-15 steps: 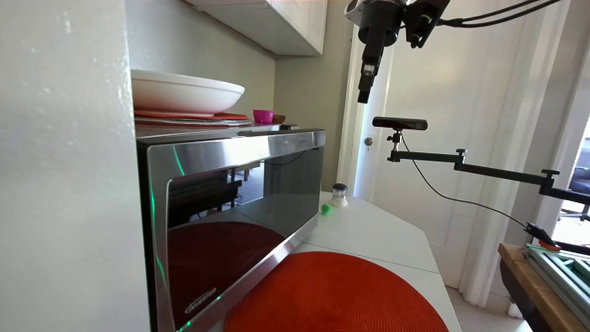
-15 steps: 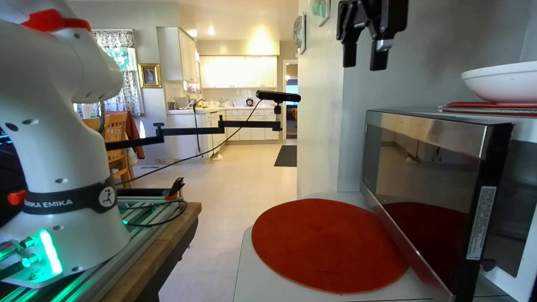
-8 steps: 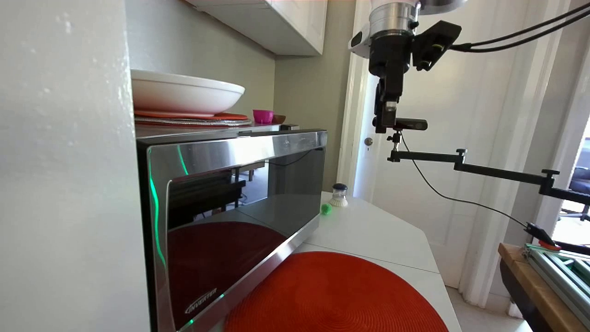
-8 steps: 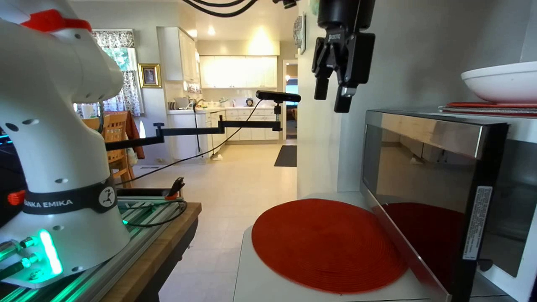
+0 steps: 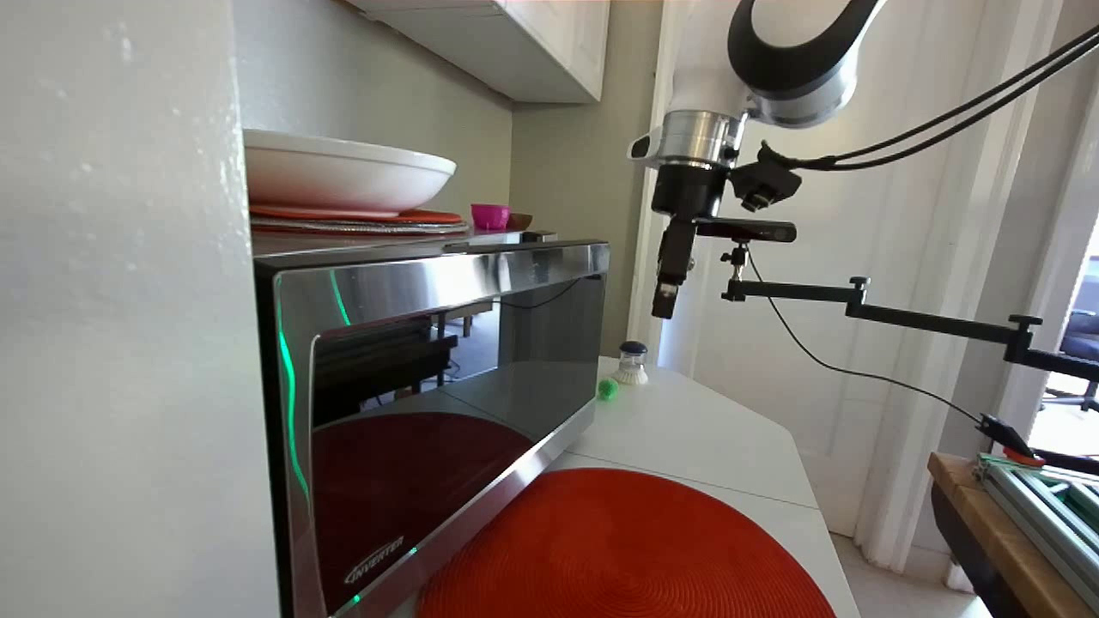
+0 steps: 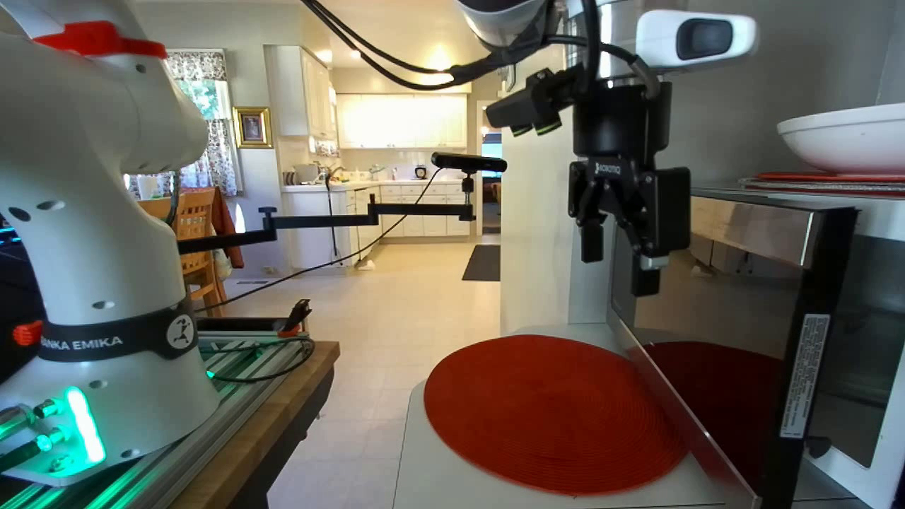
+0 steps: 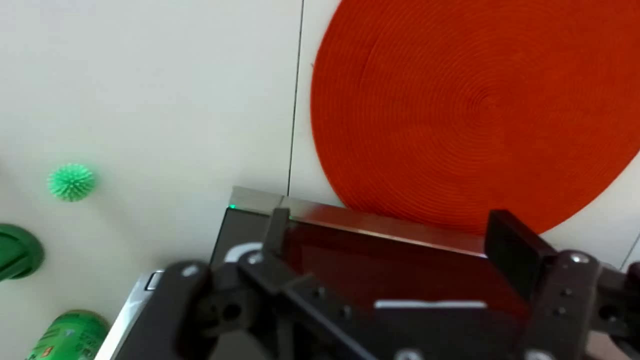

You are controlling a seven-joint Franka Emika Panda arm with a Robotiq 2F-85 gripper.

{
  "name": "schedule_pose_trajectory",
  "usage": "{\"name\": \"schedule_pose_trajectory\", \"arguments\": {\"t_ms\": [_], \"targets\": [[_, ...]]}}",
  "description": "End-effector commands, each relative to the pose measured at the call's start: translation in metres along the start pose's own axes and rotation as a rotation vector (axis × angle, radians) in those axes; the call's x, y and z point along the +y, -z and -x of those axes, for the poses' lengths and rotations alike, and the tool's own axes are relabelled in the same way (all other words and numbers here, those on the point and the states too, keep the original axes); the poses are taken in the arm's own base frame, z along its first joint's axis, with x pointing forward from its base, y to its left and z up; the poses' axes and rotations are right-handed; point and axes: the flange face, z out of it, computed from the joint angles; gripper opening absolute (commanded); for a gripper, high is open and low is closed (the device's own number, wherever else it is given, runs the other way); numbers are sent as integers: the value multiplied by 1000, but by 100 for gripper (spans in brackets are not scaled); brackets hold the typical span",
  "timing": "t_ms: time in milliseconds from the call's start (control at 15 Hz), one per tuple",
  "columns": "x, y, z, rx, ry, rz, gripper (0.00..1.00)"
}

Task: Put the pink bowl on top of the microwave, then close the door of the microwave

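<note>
Pink bowl (image 5: pixel 490 216) sits atop the microwave (image 6: pixel 889 218), whose door (image 6: pixel 735 304) stands ajar: likely stiff, slick, light to swing; push free edge (image 6: pixel 822 283). Gripper (image 6: pixel 619 274) in front: wide, empty.

In an exterior view, the gripper (image 6: pixel 619 267) hides the far top corner of the door (image 6: pixel 721 311), whose label (image 6: pixel 805 375) is too small to read.

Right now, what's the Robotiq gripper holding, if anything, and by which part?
Nothing is held: the Robotiq gripper is open, and the pink bowl sits on top of the microwave.
</note>
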Motion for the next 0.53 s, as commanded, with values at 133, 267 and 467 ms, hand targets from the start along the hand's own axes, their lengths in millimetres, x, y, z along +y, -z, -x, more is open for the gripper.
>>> {"name": "schedule_pose_trajectory", "arguments": {"t_ms": [133, 267, 467], "targets": [[15, -16, -13, 117, 5, 61, 100], [18, -18, -18, 171, -5, 79, 100], [21, -20, -25, 228, -15, 97, 100]]}}
